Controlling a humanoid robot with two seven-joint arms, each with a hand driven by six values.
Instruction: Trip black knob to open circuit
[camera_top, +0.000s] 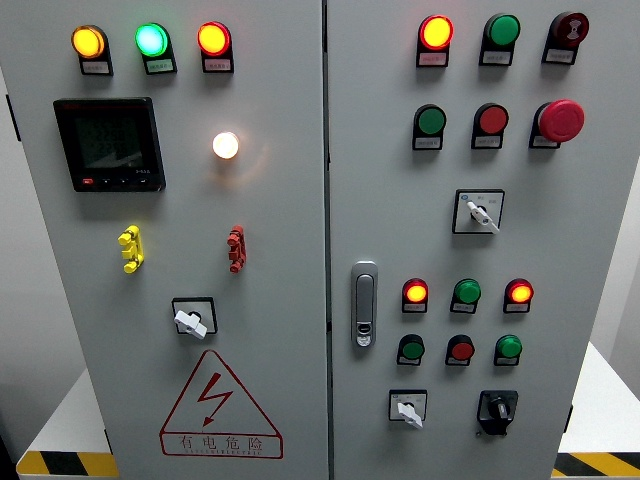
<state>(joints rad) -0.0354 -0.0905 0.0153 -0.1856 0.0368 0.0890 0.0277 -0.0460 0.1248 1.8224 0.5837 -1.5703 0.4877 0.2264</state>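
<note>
progress: basically zero | black knob down at 5 o'clock on the cabinet, looks untouched | hands: neither in shot, so can't tell | left: reach, turn it

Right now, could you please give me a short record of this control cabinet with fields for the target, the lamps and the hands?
target: black knob, bottom right of the right door, untouched
neighbour: white selector switch to its left
door handle: silver latch at the right door's left edge
lit lamps, left door: amber, green, red, white
emergency stop: red mushroom button
hands: neither in view
</note>
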